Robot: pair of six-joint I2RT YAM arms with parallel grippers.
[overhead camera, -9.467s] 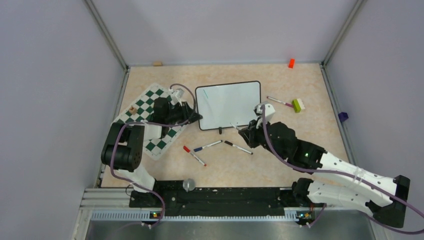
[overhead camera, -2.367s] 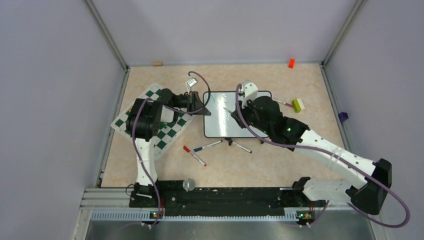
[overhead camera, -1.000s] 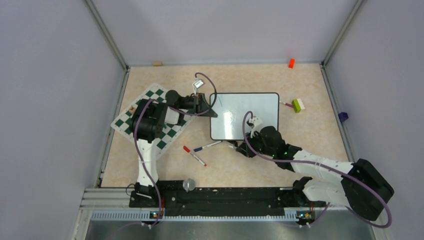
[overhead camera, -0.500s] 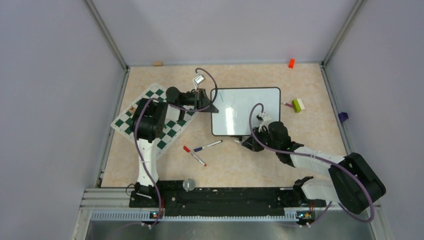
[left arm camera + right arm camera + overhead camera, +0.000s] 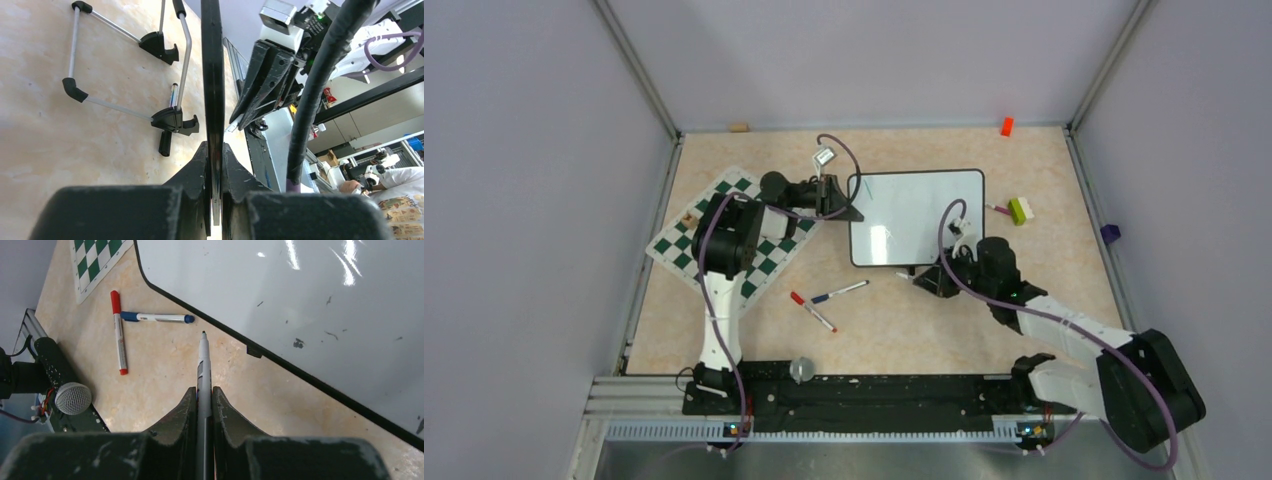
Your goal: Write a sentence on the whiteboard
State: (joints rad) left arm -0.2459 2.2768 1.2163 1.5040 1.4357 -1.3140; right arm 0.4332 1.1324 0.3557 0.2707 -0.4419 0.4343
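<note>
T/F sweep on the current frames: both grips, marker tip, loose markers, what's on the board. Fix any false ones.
1. The left gripper is shut on the edge of the small white board with a thin black frame. True.
2. The right gripper is open and empty. False: it is shut on a grey marker.
3. The held marker's tip rests on the writing surface. False: it is over the tan table, short of the board's near frame.
4. A red marker and a blue marker lie loose on the table. True.
5. The board carries a full sentence. False: only a few small marks show.
</note>
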